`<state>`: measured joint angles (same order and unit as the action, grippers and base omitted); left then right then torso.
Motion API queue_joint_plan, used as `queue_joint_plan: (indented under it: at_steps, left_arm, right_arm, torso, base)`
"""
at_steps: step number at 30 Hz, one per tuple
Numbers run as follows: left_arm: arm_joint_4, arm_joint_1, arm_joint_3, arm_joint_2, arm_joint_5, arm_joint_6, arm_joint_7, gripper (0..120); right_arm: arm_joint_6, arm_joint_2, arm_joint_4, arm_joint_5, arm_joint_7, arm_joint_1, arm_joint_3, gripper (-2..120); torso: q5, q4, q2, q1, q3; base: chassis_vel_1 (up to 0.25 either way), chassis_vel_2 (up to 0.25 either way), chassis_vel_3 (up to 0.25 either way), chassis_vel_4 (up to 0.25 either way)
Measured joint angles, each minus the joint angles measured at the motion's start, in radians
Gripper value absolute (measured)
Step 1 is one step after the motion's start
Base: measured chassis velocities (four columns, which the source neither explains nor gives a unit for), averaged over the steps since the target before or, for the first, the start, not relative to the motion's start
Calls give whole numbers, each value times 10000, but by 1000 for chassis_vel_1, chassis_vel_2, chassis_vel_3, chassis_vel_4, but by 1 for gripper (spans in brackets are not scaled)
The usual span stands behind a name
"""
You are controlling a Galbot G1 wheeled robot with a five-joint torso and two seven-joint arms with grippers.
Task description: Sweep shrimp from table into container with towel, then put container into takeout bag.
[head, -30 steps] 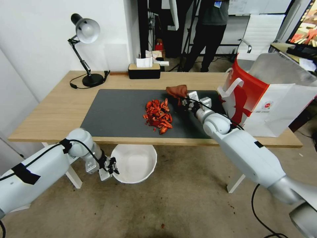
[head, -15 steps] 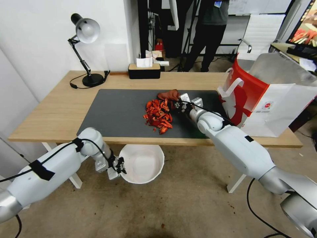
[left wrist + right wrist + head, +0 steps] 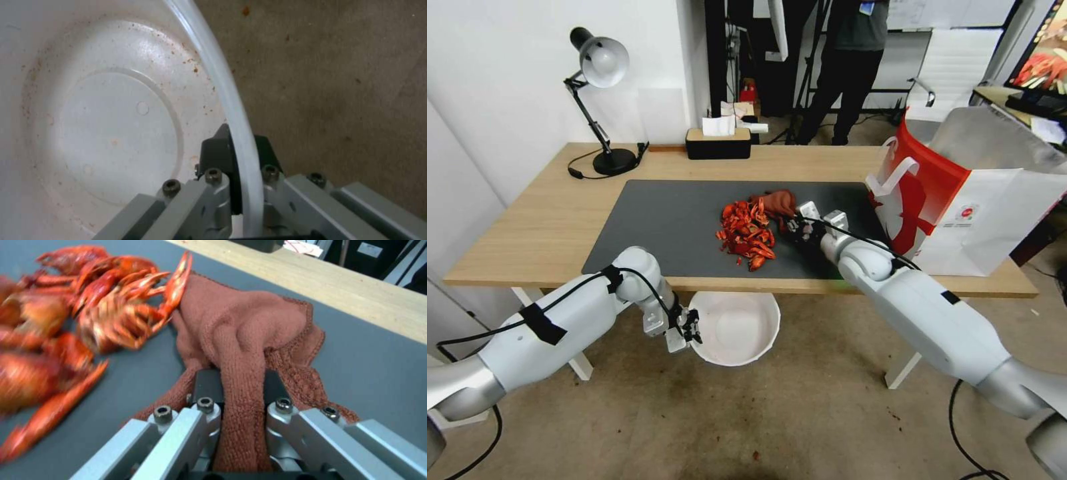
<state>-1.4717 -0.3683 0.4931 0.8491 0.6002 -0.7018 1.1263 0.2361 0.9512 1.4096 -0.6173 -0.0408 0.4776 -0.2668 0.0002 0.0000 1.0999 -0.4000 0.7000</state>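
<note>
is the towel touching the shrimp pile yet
Touching. The right wrist view shows the towel, held in the right claw, pressed against a red pincer at the edge of the shrimp.

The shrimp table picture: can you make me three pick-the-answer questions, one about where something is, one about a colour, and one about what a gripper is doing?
1. Where is the bowl?
A. on the mat
B. below the table's front edge
C. inside the bag

2. What colour is the towel?
A. rust-red
B. blue
C. white

3. What is the right gripper doing?
A. open over the lamp
B. holding the bowl
C. shut on the towel

Answers:
1 B: the left gripper holds the bowl by its rim, in front of and below the table.
2 A: the cloth beside the shrimp is rust-red.
3 C: its jaws pinch a fold of the towel.
</note>
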Motion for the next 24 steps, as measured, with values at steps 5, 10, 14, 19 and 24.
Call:
queue_joint_plan:
  at_steps: [5, 10, 14, 19, 24]
  left_arm:
    - [2, 253, 192, -3, -105, 17, 13, 0]
    - [-7, 342, 256, -31, -169, 22, 25, 0]
    - [-26, 370, 274, -136, -241, 23, 39, 0]
    - [-28, 371, 275, -143, -258, 22, 41, 0]
    - [-8, 369, 276, -139, -266, 22, 43, 0]
  right_arm:
    - [1, -535, 609, -4, -261, 384, 85, 5]
    - [3, -784, 938, -8, -402, 534, 99, 5]
    - [8, -1154, 1455, -9, -562, 791, 123, 5]
    - [18, -1397, 1886, -10, -674, 1007, 175, 5]
    - [41, -1621, 2318, -12, -762, 1280, 257, 5]
  torso:
    - [0, -1, 2, 1, 0]
    - [0, 0, 2, 2, 0]
    - [-1, 2, 2, 2, 0]
    - [-1, 0, 2, 1, 0]
    - [-2, 0, 2, 2, 0]
  base:
    - [0, 0, 0, 0]
    - [0, 0, 0, 0]
    - [0, 0, 0, 0]
    - [0, 0, 0, 0]
    - [0, 0, 0, 0]
